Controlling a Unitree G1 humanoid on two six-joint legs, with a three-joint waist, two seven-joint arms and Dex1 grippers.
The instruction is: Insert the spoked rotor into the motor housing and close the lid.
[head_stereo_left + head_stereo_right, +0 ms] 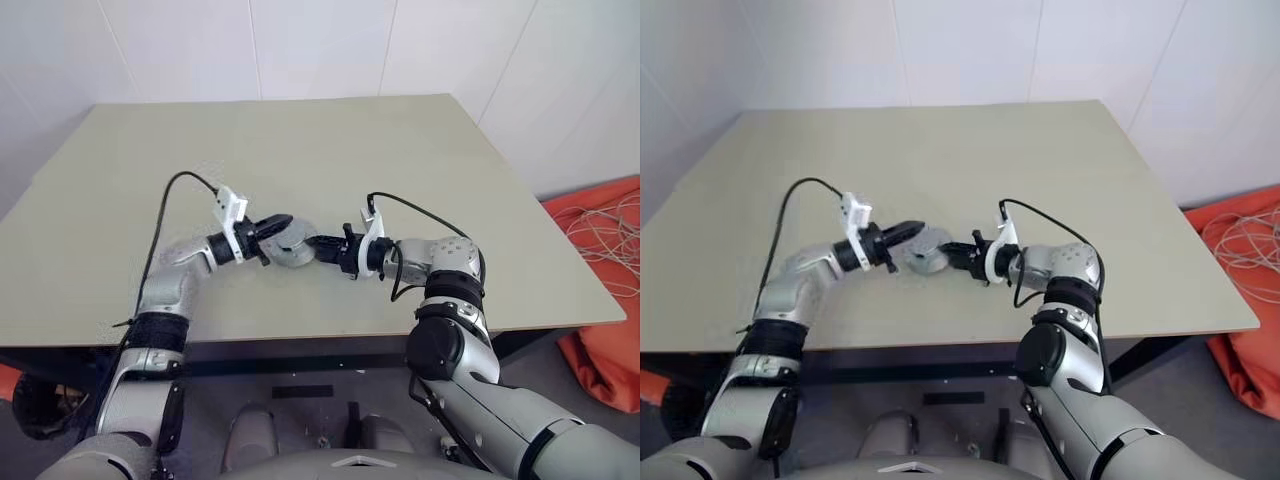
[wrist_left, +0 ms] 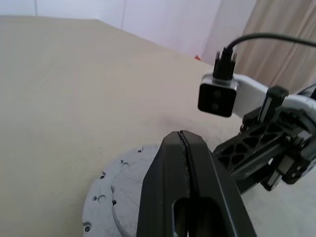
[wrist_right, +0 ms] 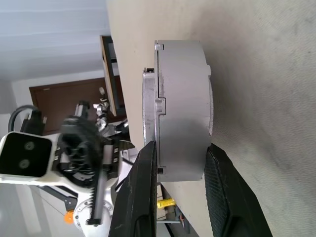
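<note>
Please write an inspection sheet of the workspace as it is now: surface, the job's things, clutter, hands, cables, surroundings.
Surface: beige table, bare around the work.
Job's things: housing is held off the table by the right hand, between the two hands, with the lid already on top; rotor not visible, presumably inside.
Clutter: nothing seen.
Hands: left hand shut, empty, just above the lid. Right hand with one finger on each side of the housing's wall, holding it.
Cables: a black cable runs to the left wrist camera, another to the right one; thin white cords lie on the orange cloth.
Surroundings: white walls; orange cloth on the floor at the right.
</note>
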